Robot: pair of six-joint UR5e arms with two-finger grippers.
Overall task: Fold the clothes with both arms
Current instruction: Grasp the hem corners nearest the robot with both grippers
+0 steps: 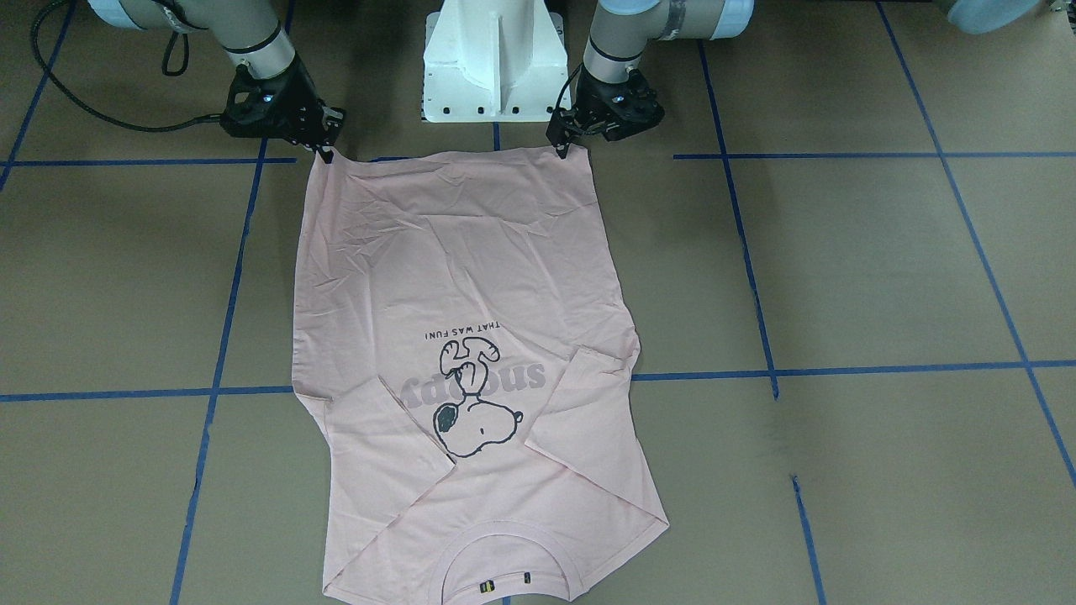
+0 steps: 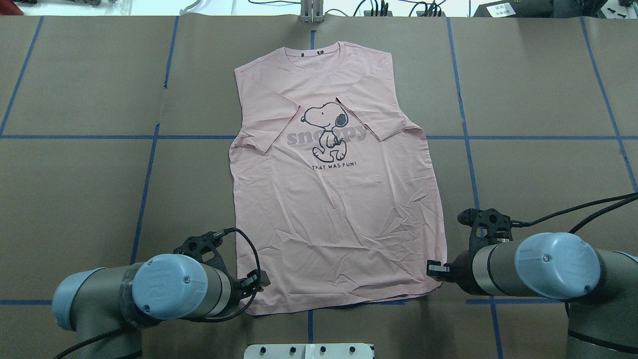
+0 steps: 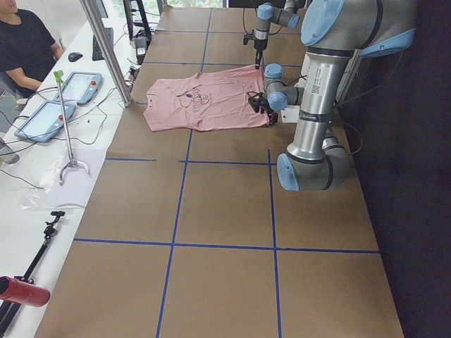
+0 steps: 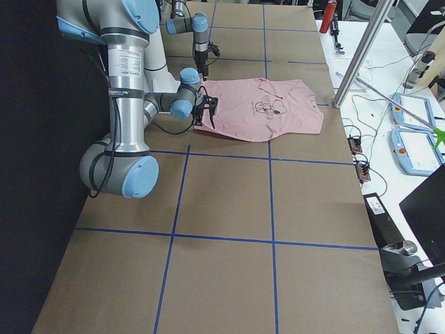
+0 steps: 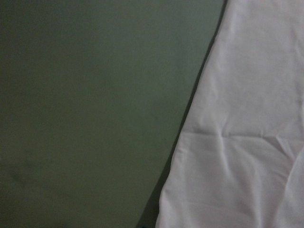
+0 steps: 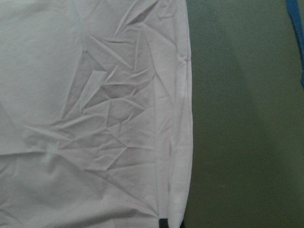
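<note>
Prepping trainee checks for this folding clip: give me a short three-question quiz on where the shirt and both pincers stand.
1. True or false: the T-shirt lies with its dog print facing up.
2. The left pincer and right pincer are at: A the collar, B the hem corners, C the shoulders.
3. Which parts are folded in over the shirt's front?
Key: 1 true; 2 B; 3 the sleeves.

A white pedestal base (image 1: 496,63) stands between the left end effector (image 1: 561,149) and right end effector (image 1: 324,153); blue tape lines (image 1: 223,336) grid the brown surface (image 1: 883,269) around them.
</note>
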